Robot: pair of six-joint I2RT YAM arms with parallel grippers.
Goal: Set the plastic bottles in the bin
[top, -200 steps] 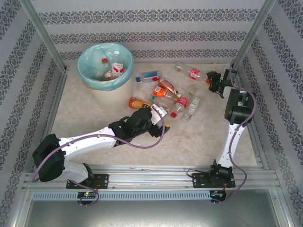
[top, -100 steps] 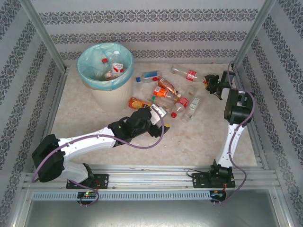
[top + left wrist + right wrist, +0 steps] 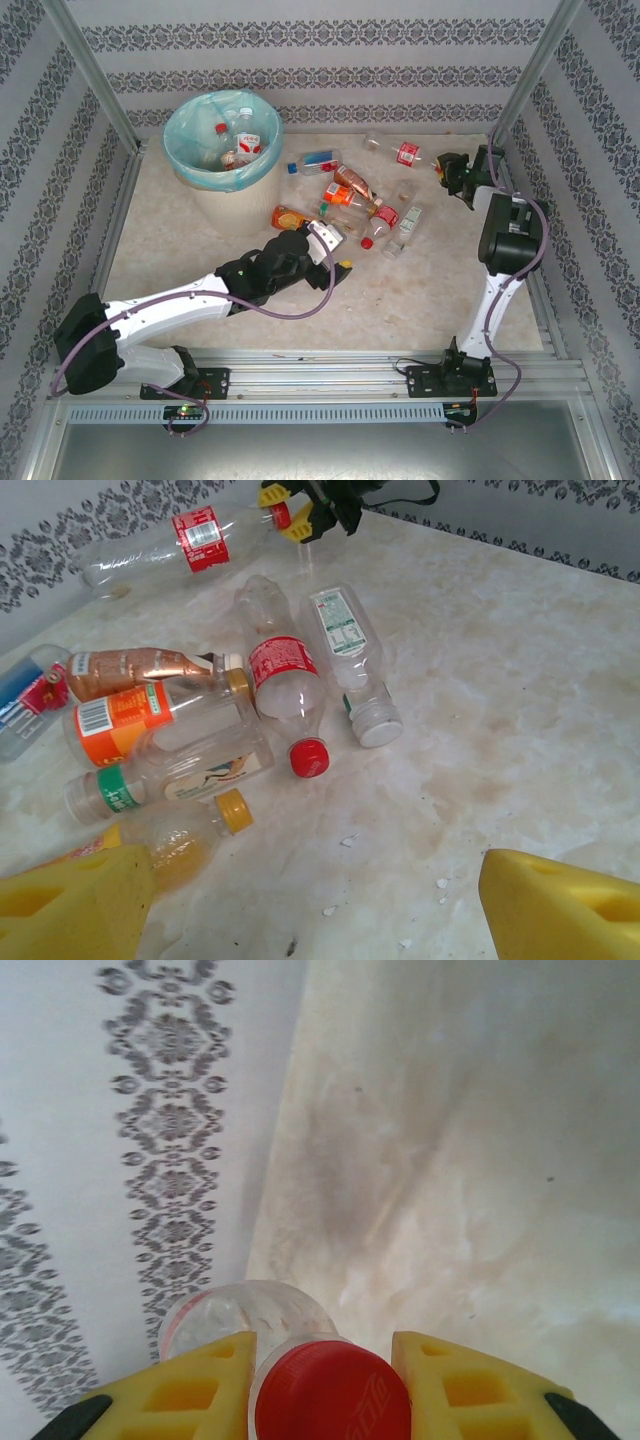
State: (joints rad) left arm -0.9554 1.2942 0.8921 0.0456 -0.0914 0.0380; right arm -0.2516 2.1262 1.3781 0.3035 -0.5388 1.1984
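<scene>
Right jaws: pinched on the red cap (image 3: 330, 1395) of the red-label bottle (image 3: 405, 154). My yellow right pads (image 3: 185, 1392) sit tight on either side of that cap.
Held bottle: clear, with its body running leftward from my grip along the far edge of the bench (image 3: 180, 250), close to the patterned wall (image 3: 150, 1160). I cannot tell whether it rests on the bench or hangs just above it.
Left jaws: spread wide with nothing between them. My yellow left pads (image 3: 70, 905) hang high over bare bench, just short of the heap.
Nearest to the left jaws: an orange-tinted bottle (image 3: 180, 840) with a yellow cap, lying just beside my left pad.
Heap: mid-bench, between my two arms. A red-capped bottle (image 3: 285, 680) lies against a white-capped bottle (image 3: 345, 640) with green print. Beside them lie an orange-label bottle (image 3: 125, 715), a copper-coloured bottle (image 3: 140, 665) and a green-label bottle (image 3: 170, 775), all on their sides and touching.
Blue-label bottle (image 3: 318, 160): on its side, a little apart from the heap, toward the bin.
Bin (image 3: 172, 135): upright at the far left of the bench, turquoise liner folded over the rim. Binned bottles (image 3: 235, 145) lie inside. It is well apart from my right jaws.
</scene>
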